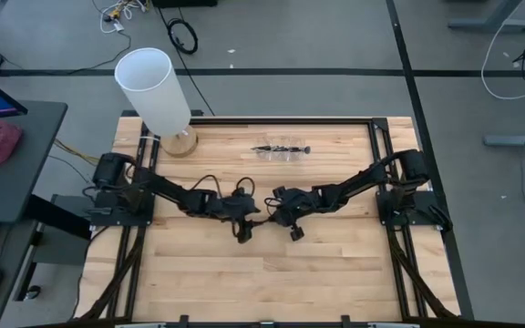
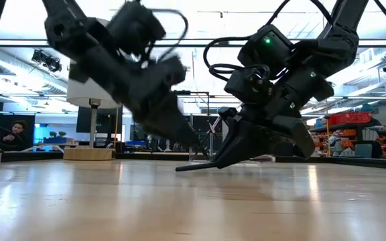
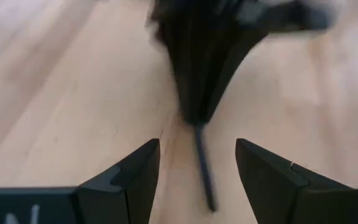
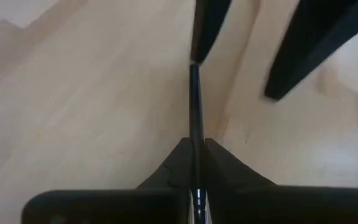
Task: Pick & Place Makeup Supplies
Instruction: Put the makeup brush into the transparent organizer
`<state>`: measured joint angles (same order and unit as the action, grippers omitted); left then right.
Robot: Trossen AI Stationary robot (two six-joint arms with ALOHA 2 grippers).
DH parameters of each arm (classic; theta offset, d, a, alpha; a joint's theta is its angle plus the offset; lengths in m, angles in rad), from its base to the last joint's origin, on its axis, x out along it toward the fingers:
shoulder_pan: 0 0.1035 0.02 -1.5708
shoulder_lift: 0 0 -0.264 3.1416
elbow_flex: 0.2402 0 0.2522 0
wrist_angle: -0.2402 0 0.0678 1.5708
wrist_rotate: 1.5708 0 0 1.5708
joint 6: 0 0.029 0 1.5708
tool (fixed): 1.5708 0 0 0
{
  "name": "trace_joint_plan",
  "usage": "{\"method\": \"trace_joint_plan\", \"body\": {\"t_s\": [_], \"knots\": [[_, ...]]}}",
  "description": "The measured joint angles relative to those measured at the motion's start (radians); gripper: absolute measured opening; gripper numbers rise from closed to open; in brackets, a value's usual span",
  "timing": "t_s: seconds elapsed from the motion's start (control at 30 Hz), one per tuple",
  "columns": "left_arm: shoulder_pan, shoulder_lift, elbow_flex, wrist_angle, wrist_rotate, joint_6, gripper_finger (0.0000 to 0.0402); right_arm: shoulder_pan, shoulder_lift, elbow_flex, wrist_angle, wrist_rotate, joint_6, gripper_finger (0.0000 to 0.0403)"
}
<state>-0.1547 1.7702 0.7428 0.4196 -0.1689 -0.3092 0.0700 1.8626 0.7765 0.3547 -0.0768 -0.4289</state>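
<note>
My right gripper point(image 4: 196, 144) is shut on a thin dark makeup brush point(image 4: 194, 99) at the middle of the table point(image 1: 335, 255). The brush shows in the low view point(image 2: 196, 166) as a slim shaft reaching out from the gripper, low over the wood. My left gripper point(image 3: 197, 146) is open. Its two fingers stand on either side of the brush's free end point(image 3: 202, 174) without touching it. In the high view the two grippers point(image 1: 252, 221) point(image 1: 273, 211) meet tip to tip. More dark brushes lie in a small clear holder point(image 1: 283, 148) near the far edge. My right gripper pinches the brush's shaft point(image 4: 196, 163) between its two fingers. The fingers lie along the shaft, slanting down from the table's right side. The brush sticks out ahead of the fingertips, nearly level, its free end point(image 2: 179, 169) close to the tabletop; whether it touches the wood I cannot tell.
A tall white cylinder point(image 1: 158, 91) on a round wooden base point(image 1: 180, 141) stands at the far left corner. Black frame rails point(image 1: 376, 155) run along the table's sides. Bare wood lies toward the near edge. A person point(image 2: 12, 134) sits in the room beyond the table.
</note>
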Motion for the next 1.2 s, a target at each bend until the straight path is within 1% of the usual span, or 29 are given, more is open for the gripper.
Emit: {"method": "trace_joint_plan", "body": {"t_s": [0.17,0.23,0.3,0.47,0.77,0.83,0.93,1.2], "knots": [[0.008,0.109,0.034,-0.003,0.009,0.007,0.0214,0.000,-0.001,0.001,0.028,0.043,-0.003,0.0025],[0.008,0.144,0.058,0.006,0.001,0.011,0.0213,0.000,-0.002,0.001,0.031,0.044,-0.003,0.0025],[0.008,0.152,0.069,0.000,0.006,0.028,0.0213,0.000,-0.002,0.001,0.031,0.043,-0.003,0.0025],[0.007,0.163,0.091,-0.007,-0.018,0.037,0.0213,0.000,-0.002,0.002,0.035,0.043,-0.009,0.0025],[0.007,0.164,0.091,-0.007,-0.020,0.058,0.0208,0.001,-0.003,0.002,0.031,0.043,0.001,0.0025],[0.007,0.164,0.091,-0.007,-0.025,0.058,0.0195,0.001,-0.003,0.002,0.030,0.043,0.001,0.0025],[0.007,0.165,0.091,-0.008,-0.051,0.058,0.0165,0.001,-0.003,0.002,0.030,0.043,0.001,0.0025],[0.006,0.165,0.091,-0.006,-0.096,0.054,0.0062,0.000,-0.004,0.003,0.030,0.050,0.001,0.0031]]}}
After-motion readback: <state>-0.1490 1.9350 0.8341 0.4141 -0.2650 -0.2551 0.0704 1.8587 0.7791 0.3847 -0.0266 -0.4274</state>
